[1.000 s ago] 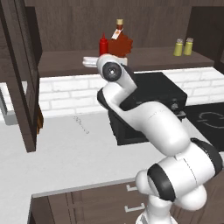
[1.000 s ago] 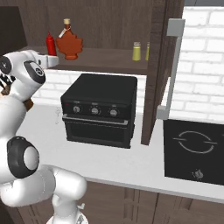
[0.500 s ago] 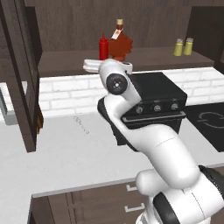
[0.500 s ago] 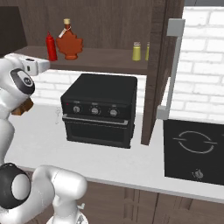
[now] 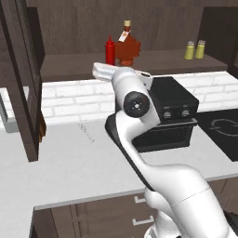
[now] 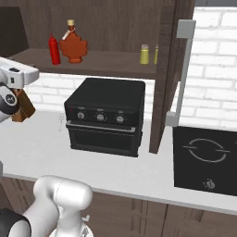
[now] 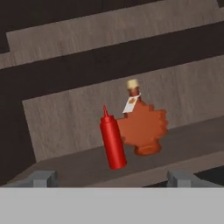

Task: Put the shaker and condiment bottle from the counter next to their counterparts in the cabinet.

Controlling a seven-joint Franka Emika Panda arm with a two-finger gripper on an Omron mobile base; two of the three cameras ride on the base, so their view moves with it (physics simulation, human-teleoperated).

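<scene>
The red squeeze bottle (image 5: 110,50) stands upright on the cabinet shelf (image 5: 83,65), just beside the maple-leaf bottle (image 5: 127,48), at its 9 o'clock in the left base view. In the hand view the squeeze bottle (image 7: 112,140) stands slightly in front of the leaf bottle (image 7: 143,124) and overlaps its edge; whether the two touch cannot be told. The leaf bottle carries a cork stopper and a small label at its neck.

Two yellow-green shakers (image 5: 195,49) with grey caps stand side by side on the same shelf, well apart from the red pair, toward 3 o'clock. In the right base view one shaker (image 6: 145,54) shows in full and the other is half hidden by the open cabinet door (image 6: 169,69).

The pincer (image 7: 111,177) hangs in front of the shelf, facing the two red bottles; its two grey tips sit wide apart at the bottom of the hand view with nothing between them, so it is open and empty. The white arm (image 5: 135,100) rises past the black toaster oven (image 5: 172,111), which sits on the pale bench (image 5: 65,162). A black cooktop (image 6: 203,157) lies at the bench's 3 o'clock end in the right base view.
</scene>
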